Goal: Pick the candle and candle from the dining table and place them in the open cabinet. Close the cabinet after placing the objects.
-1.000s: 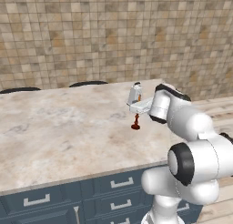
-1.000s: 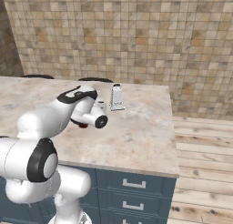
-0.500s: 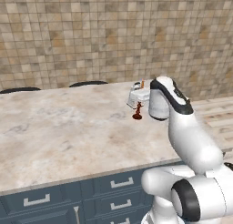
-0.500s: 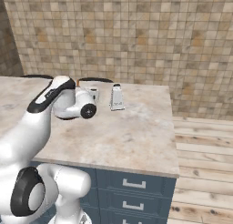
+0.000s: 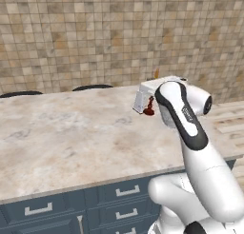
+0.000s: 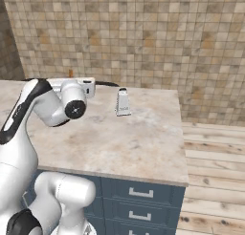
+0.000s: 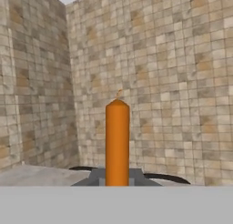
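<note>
Candle (image 7: pixel 117 143) stands upright between the tool (image 7: pixel 117 175) tips, clamped, above the dining table (image 5: pixel 71 138).

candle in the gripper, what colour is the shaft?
Orange in the hand view, where the slender stick candle shows best; its flared foot looks dark red in the left base view.

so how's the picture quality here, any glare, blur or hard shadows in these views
Left base view: flat even light, no glare on the dining table, the candle small and soft-edged. Right base view: the grater casts only a faint shadow. Hand view: the candle close and slightly blurred, wall tiles coarse.
</note>
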Motion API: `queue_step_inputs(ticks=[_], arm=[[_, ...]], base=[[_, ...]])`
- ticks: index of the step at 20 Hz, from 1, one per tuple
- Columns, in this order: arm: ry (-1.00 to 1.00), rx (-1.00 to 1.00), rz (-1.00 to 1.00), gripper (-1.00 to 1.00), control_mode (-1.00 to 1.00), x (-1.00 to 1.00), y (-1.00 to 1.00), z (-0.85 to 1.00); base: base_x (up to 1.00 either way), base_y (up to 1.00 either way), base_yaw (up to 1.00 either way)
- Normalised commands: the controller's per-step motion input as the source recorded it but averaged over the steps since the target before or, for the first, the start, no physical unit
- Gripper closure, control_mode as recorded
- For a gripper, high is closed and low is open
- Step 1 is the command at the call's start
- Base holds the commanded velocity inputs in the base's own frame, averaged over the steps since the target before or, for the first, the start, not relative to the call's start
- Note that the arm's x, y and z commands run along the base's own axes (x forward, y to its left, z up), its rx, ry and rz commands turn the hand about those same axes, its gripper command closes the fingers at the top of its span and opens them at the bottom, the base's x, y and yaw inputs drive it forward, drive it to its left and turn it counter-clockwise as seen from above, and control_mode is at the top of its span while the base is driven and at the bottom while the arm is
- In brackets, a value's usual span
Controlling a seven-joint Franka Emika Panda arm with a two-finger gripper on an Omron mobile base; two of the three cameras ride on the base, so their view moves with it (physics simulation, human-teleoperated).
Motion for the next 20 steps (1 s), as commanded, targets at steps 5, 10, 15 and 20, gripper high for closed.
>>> queue_step_inputs(ticks=[5, 10, 15, 20], arm=[[-0.01, -0.1, -0.13, 1.0, -1.0, -0.44, 0.07, 0.79], [0.0, -0.09, -0.1, 1.0, -1.0, -0.1, 0.11, 0.13], [-0.01, 0.0, -0.01, 1.0, -1.0, 0.0, -0.02, 0.0], [-0.01, 0.0, -0.06, 1.0, -1.0, 0.0, -0.07, 0.0]], base=[[0.0, 0.0, 0.0], [0.0, 0.0, 0.0], [0.0, 0.0, 0.0], [0.0, 0.0, 0.0]])
